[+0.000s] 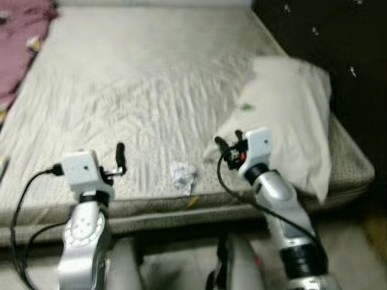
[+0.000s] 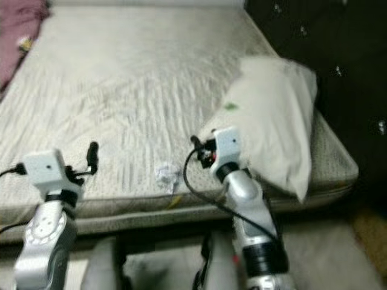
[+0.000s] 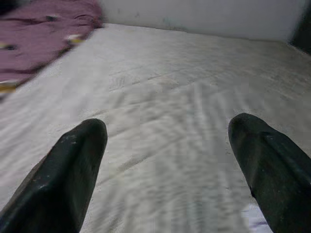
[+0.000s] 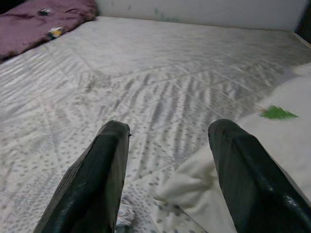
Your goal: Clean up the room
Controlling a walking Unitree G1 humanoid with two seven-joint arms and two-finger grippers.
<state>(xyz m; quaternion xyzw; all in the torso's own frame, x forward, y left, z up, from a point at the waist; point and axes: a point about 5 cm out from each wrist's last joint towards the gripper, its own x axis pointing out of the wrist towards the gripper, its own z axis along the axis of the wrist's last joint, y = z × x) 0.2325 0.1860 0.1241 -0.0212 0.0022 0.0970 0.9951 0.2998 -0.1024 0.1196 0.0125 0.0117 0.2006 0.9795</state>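
Note:
A crumpled white paper [image 1: 183, 176] lies on the bare mattress [image 1: 139, 78] near its front edge, between my two arms. A small yellow scrap [image 1: 192, 201] sits just below it on the mattress rim. My left gripper [image 3: 170, 145] hovers open over the mattress, to the left of the paper. My right gripper [image 1: 230, 142] is open too, held right of the paper at the near corner of a white pillow [image 1: 290, 115]. A small green scrap [image 4: 277, 113] rests on the pillow. Neither gripper holds anything.
A purple blanket [image 1: 21, 36] with small bits on it lies at the mattress's far left corner. A dark black surface [image 1: 338, 42] rises along the right side behind the pillow. The floor [image 1: 181, 266] shows below the bed's front edge.

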